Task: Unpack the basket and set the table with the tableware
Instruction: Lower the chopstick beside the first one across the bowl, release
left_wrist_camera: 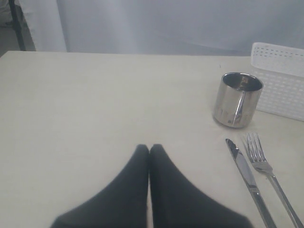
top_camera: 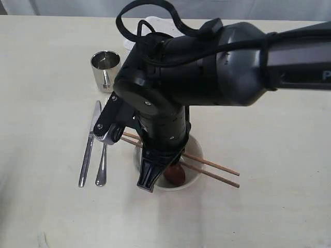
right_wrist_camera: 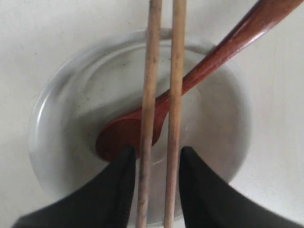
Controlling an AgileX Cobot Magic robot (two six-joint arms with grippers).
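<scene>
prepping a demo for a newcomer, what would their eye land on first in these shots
A big black arm fills the exterior view, its right gripper open over a pale cream round bowl, straddling two wooden chopsticks laid across the rim above a reddish-brown wooden spoon. Beside the bowl a steel knife and steel fork lie parallel, a shiny steel cup and white perforated plastic basket beyond them.

The right arm (top_camera: 217, 67) is fat, round and shiny black. A black cable (top_camera: 147, 8) loops at its 12 o'clock. Tiny silver screws (top_camera: 148, 103) dot it. The right gripper (right_wrist_camera: 156, 154) has two black pointy fingers (right_wrist_camera: 109, 190).
</scene>
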